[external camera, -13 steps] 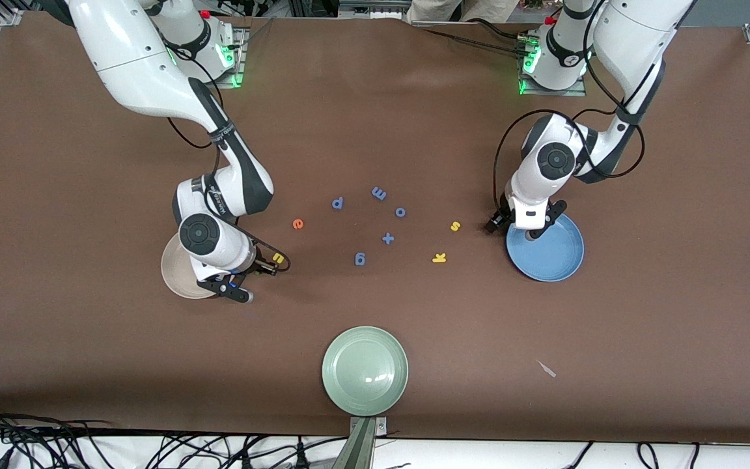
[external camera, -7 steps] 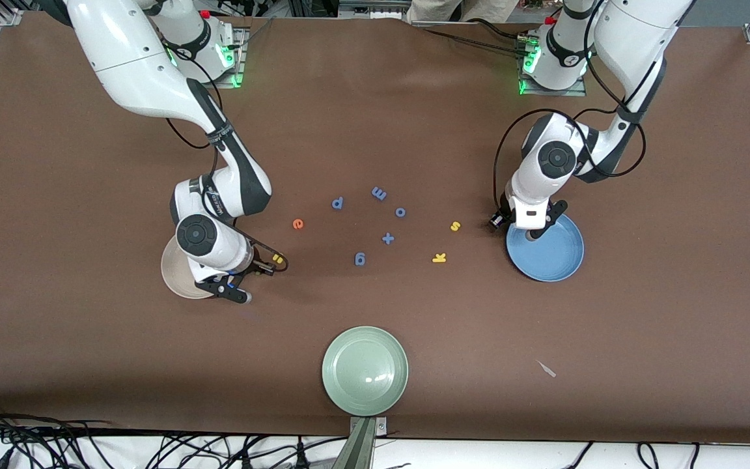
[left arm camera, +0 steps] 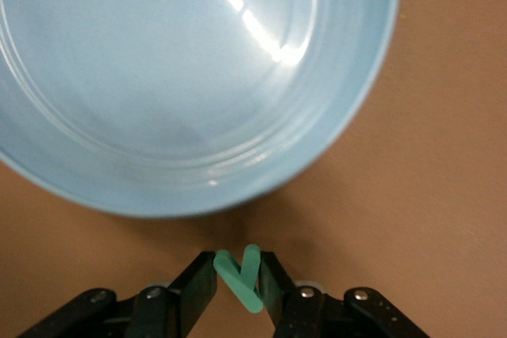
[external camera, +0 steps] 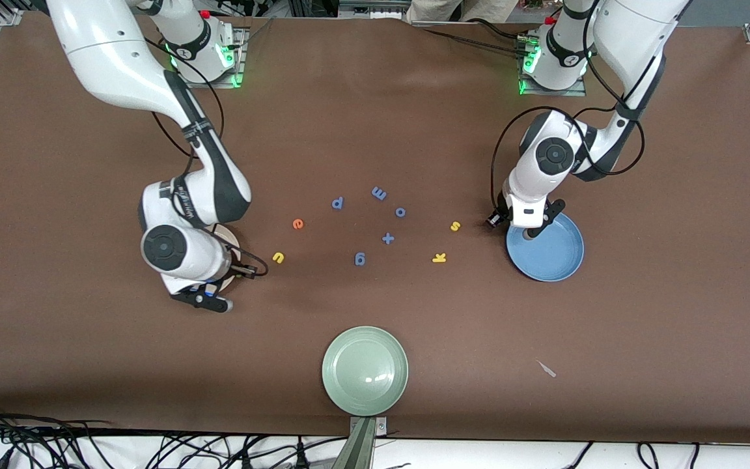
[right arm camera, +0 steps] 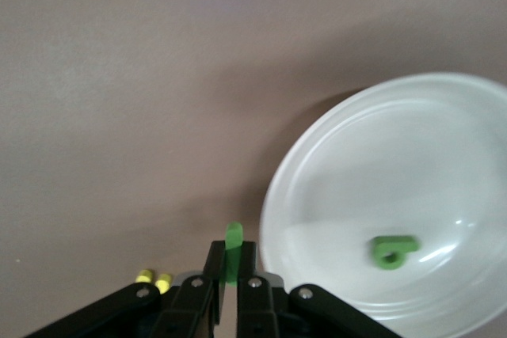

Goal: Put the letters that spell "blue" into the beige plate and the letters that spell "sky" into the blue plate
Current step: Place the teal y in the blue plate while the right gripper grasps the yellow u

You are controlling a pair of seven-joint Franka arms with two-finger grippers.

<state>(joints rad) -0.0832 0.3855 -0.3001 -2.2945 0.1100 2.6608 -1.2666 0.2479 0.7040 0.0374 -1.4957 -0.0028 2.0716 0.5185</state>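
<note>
- The round cream-beige plate (right arm camera: 444, 164) lies toward the right arm's end of the brown worktop (external camera: 375, 98), mostly hidden under that arm in the front view. The right wrist view shows one olive-green foam letter b (right arm camera: 393, 250) already lying in it.
- The right gripper (right arm camera: 226, 275) hangs just outside that plate's rim, its fingers pinched tight on the olive-green stick-shaped letter l (right arm camera: 232, 251), which stands up between them. By my reading it is on the way to the plate, not yet over it.
- The round sky-blue plate (external camera: 554, 251) lies toward the left arm's end of the worktop, and no letter can be seen in it.
- The left gripper (left arm camera: 238, 290) is just outside the blue plate's rim, closed partway onto the teal-green foam letter y (left arm camera: 240, 277), clamped between its black fingers.
- Loose on the worktop: the yellow u (external camera: 278, 257) near the beige plate, the orange e (external camera: 297, 223), the yellow s (external camera: 455, 226) and the yellow k (external camera: 439, 258).
- The all-blue letters and plus sign (external camera: 387, 238) sit mid-table, and a pale green plate (external camera: 364, 370) lies near the front edge; none belongs to the job.
- So one of seven letters is home, two are in hand and four wait.
</note>
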